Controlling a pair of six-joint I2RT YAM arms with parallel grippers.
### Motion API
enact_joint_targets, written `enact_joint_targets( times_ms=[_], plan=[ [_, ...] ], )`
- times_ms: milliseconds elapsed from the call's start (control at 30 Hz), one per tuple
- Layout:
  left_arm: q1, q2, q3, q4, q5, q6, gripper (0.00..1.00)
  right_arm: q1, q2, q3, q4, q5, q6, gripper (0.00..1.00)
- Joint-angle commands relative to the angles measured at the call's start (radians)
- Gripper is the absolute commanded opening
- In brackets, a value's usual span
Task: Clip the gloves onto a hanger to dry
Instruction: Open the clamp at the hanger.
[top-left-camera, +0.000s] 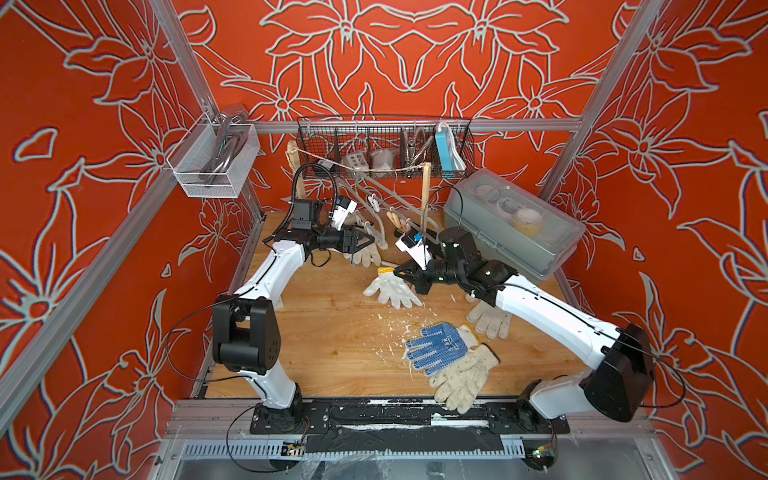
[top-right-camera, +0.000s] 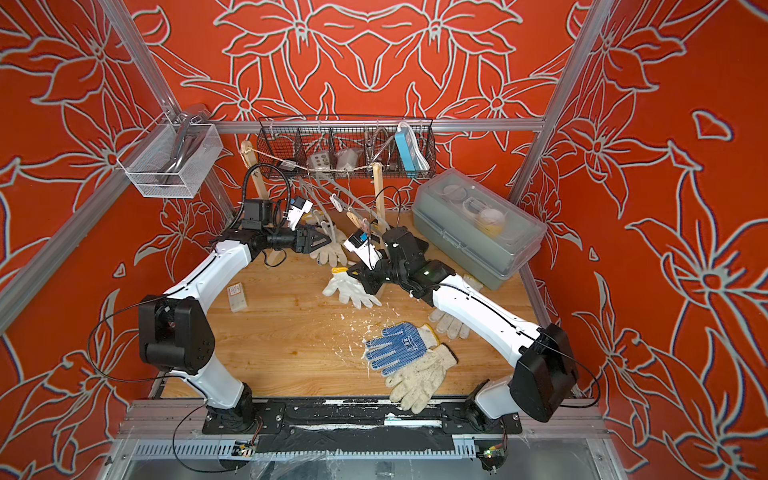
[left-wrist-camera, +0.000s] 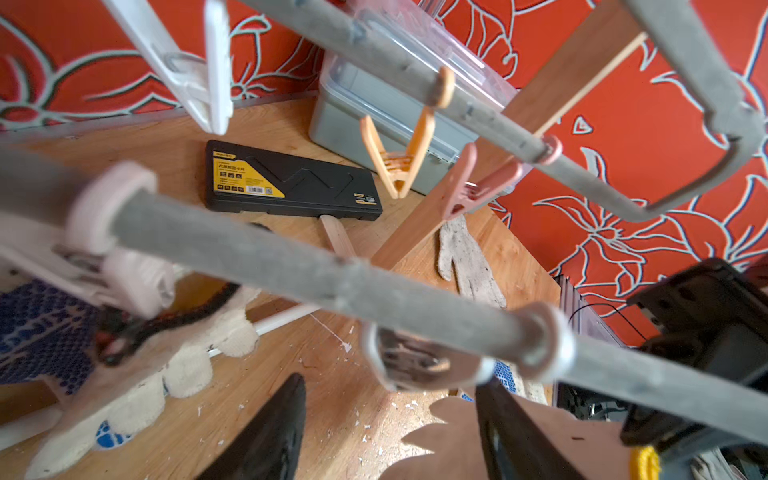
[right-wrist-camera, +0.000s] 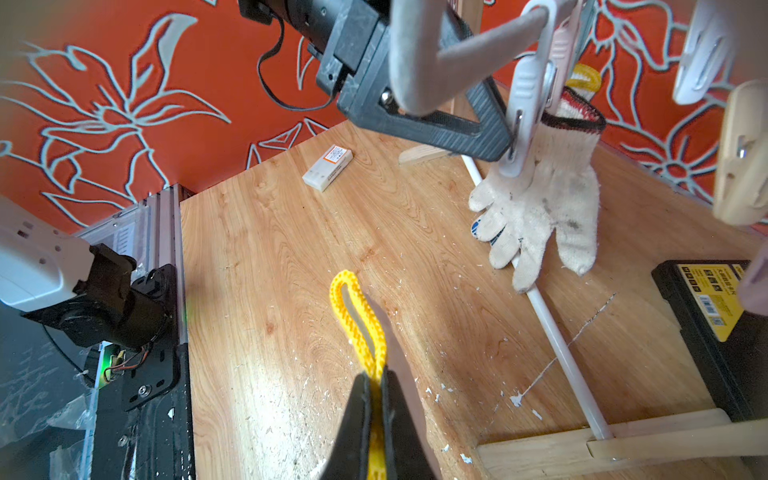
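Note:
A grey hanger with plastic clips hangs from a string at the back. One soiled glove hangs from a white clip on it. My left gripper stands open right beside that clip, with nothing between its fingers. My right gripper is shut on the yellow cuff of an off-white glove near the table's middle. A blue-dotted glove lies on another off-white glove at the front. One more glove lies partly hidden under the right arm.
A grey toolbox stands at the back right. A black wire basket and a white mesh basket hang on the frame. A black case, a small white box and the wooden stand posts are on the table.

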Motion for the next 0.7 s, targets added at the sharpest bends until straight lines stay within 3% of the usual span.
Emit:
enact_joint_targets(
  times_ms=[0, 100, 333, 667],
  plan=[
    [-0.002, 0.006, 0.016, 0.086, 0.002, -0.059, 0.65, -0.006, -0.016, 0.025, -0.017, 0.016, -0.019, 0.0],
    [-0.006, 0.011, 0.005, 0.172, 0.021, -0.107, 0.65, -0.008, -0.015, 0.028, -0.018, 0.011, -0.019, 0.0],
    [-0.008, 0.029, 0.024, 0.183, 0.034, -0.091, 0.61, -0.011, -0.009, 0.033, -0.019, -0.002, -0.014, 0.0],
    [-0.008, 0.02, 0.015, 0.235, 0.038, -0.089, 0.29, -0.012, 0.006, 0.046, -0.024, -0.015, -0.021, 0.0]
  ],
)
